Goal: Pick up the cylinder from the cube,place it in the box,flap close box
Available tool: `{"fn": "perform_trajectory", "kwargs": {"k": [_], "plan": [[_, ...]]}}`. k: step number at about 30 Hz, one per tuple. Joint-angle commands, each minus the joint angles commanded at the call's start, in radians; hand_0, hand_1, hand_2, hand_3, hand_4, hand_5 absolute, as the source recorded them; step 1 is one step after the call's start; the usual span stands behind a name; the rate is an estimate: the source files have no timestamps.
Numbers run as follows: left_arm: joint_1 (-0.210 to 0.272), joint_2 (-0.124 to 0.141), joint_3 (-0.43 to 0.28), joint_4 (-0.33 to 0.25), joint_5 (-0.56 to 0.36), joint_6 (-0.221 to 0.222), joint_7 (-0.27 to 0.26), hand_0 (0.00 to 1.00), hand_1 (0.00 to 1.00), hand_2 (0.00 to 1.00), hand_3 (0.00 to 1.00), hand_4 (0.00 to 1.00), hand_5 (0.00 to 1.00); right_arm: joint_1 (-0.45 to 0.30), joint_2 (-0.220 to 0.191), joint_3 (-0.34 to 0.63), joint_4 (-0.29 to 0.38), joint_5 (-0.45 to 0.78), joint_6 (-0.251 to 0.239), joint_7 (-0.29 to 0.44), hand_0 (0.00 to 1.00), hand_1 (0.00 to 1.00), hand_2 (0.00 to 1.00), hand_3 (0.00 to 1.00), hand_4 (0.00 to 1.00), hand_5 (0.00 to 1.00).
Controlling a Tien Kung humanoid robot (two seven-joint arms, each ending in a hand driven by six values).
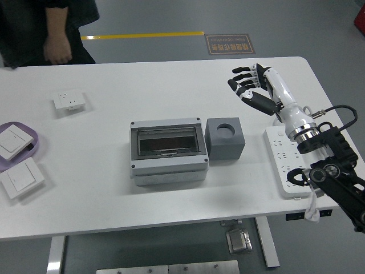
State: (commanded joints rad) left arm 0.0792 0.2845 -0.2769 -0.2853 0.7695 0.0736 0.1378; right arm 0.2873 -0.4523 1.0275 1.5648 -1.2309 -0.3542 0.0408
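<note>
A grey box with a dark see-through flap lies shut at the table's middle. A grey cube with an empty round hole on top stands against the box's right side. No cylinder shows on the cube or on the table. My right hand is raised over the table's far right, apart from the cube, its fingers spread and holding nothing. My left arm is out of view.
A white power strip with its cable lies at the right under my right arm. A white socket lies at the far left. A purple tray and a white switch sit at the left edge. A person stands at the top left.
</note>
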Motion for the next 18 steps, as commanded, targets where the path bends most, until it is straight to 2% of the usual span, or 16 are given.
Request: {"fn": "perform_trajectory", "kwargs": {"k": [6,7,18], "plan": [[-0.001,0.007,-0.015,-0.007,0.011,-0.001,-0.001,0.626,0.607,0.533,0.630,0.701,0.306,-0.035,0.020,0.099,-0.041,0.126,0.014,0.035,0.563,0.543,0.595,0.631,0.781,0.499],[0.000,0.009,-0.017,-0.008,0.013,-0.001,-0.001,0.625,0.607,0.533,0.630,0.702,0.307,-0.041,0.022,0.113,-0.044,0.147,0.015,0.041,0.573,0.552,0.600,0.634,0.773,0.474],[0.008,0.017,-0.021,-0.008,0.021,-0.002,-0.001,0.625,0.607,0.533,0.629,0.701,0.307,-0.077,0.026,0.198,-0.063,0.246,0.021,0.113,0.580,0.568,0.605,0.638,0.761,0.452]]}}
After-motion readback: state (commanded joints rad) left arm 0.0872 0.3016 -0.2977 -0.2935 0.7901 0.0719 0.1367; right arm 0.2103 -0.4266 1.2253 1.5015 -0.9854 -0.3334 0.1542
